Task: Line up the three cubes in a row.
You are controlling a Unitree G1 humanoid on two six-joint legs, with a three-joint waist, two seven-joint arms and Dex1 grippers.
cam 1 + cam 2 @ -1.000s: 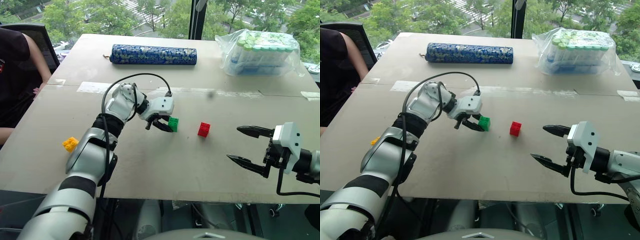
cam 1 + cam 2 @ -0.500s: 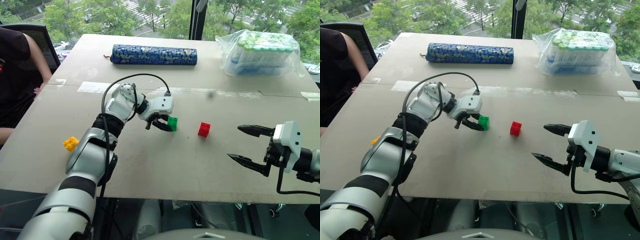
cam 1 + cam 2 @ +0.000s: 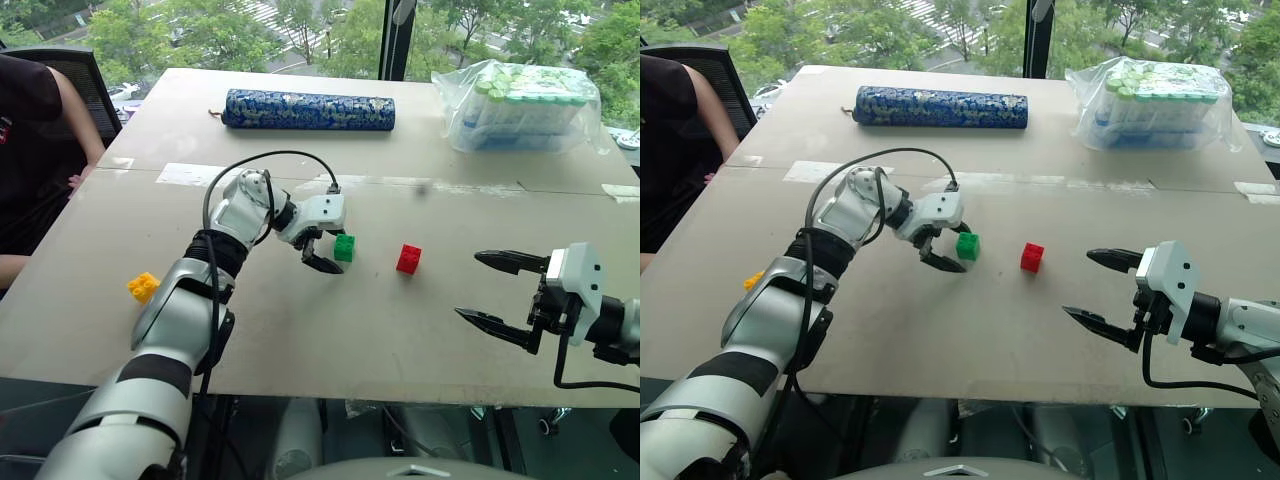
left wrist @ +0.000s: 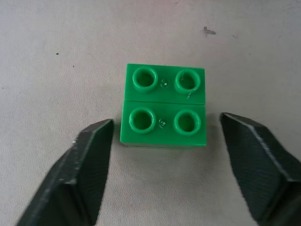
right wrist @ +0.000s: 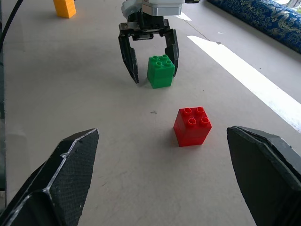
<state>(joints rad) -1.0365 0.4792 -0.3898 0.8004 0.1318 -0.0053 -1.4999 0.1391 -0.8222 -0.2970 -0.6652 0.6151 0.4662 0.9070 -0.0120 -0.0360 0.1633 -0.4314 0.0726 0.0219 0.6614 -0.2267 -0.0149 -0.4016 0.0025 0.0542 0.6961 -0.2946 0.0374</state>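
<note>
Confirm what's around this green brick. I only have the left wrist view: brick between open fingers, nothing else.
Observer: A red brick sits on the table to the green brick's right, apart from it.
Operator: And the yellow one?
Observer: The yellow brick lies far off to the left, near the table's left edge, beside the left arm.
Operator: Left gripper touching green?
Observer: No. The left gripper is open around it, with a gap at each finger.
Operator: Right gripper?
Observer: The right gripper is open and empty, to the right of the red brick.
</note>
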